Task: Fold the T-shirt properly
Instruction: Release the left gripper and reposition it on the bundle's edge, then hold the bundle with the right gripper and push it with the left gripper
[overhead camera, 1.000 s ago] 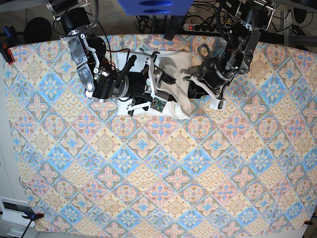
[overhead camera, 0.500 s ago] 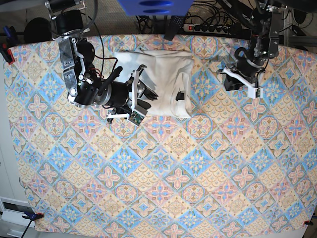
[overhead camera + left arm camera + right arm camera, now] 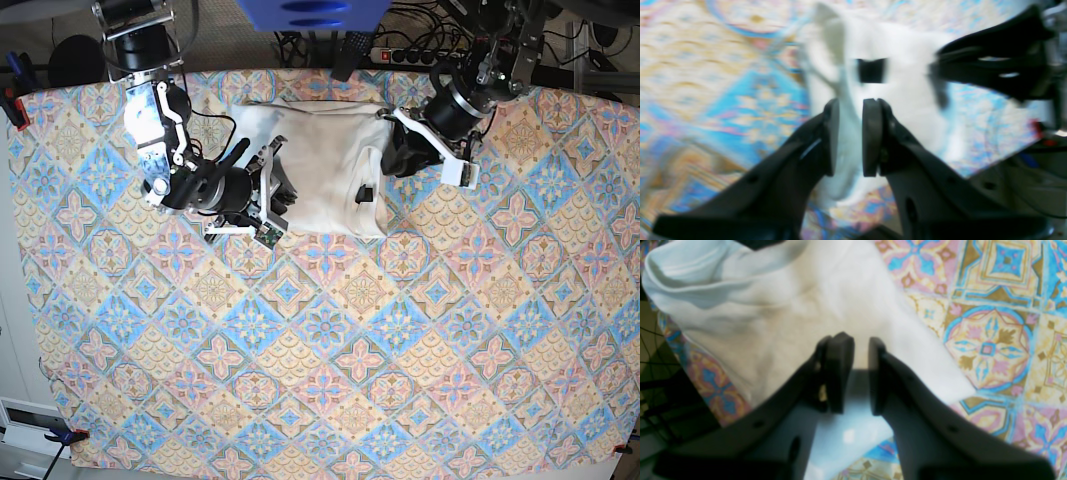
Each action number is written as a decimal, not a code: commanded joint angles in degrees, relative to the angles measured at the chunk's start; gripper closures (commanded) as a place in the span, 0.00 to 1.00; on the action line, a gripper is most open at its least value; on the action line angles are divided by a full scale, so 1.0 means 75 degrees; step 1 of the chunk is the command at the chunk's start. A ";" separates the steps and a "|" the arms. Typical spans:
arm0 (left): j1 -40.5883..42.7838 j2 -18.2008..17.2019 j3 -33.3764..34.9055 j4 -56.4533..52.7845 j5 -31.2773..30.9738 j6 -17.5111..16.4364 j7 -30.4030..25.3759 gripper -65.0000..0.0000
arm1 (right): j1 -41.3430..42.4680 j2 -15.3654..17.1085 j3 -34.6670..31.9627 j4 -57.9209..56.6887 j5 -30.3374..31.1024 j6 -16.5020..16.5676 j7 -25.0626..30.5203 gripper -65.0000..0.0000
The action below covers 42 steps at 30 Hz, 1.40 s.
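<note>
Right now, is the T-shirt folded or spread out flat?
Folded. The T-shirt lies as a compact white rectangle on the patterned tablecloth, no sleeves sticking out, its black tag showing near one edge.

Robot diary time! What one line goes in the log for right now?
T-shirt: folded white bundle on patterned tablecloth | left gripper: slightly open, empty, at its neck edge | right gripper: slightly open, empty, over its opposite edge

Patterned tablecloth [image 3: 330,330], power strip [image 3: 405,56]
</note>
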 commanded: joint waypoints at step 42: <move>-0.0583 -0.0421 0.1588 -0.0841 -0.0013 -0.0016 0.0414 1.00 | 0.0105 0.0062 0.0033 0.0181 0.0125 0.0022 0.0137 0.83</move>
